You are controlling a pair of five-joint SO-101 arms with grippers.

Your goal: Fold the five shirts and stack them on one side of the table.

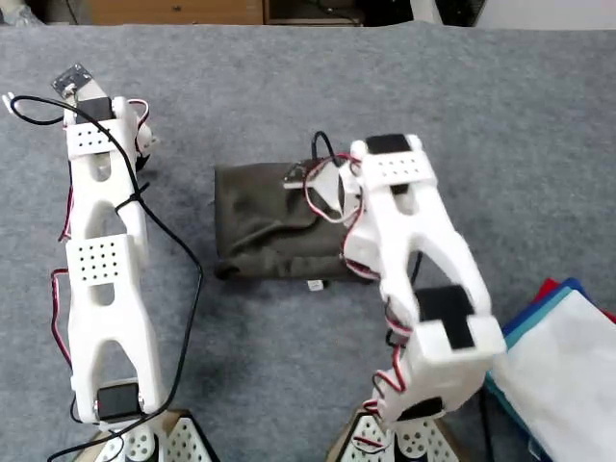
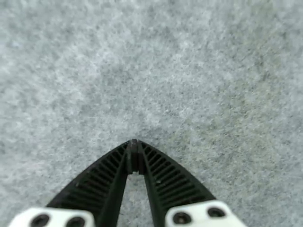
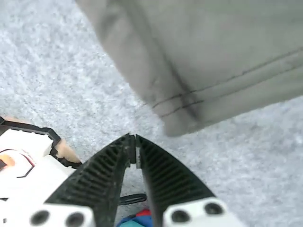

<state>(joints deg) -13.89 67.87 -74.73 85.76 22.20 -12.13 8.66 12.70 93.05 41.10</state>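
- Where the high view looks down on the table, two white plastic arms stand side by side, the left arm [image 1: 96,250] and the right arm [image 1: 414,250], each a run of boxy links with perforated plates.
- One olive shirt [image 1: 269,221] lies folded into a rough rectangle at the middle of the table, its cloth soft and creased. The right arm's forward end reaches over its right edge.
- One small white tag [image 1: 314,285] lies at the near edge of this shirt; any print on it is too small to read.
- One stack [image 1: 563,375] sits at the near right corner: a white layer on top, with teal, blue and red edges showing beneath. The number of shirts in it cannot be told.
- Left gripper [image 2: 134,144]: two black ribbed triangular fingers, tips pressed together with nothing between them, over the bare grey cover [image 2: 189,71], well apart from the olive shirt.
- Right gripper [image 3: 132,138]: same make, tips pressed together, no cloth between them, just beside the shirt's double-stitched hem [image 3: 180,106].
- Table cover: one grey, felt-like, nubby sheet.
- One black cable [image 1: 183,260] loops along the left arm.
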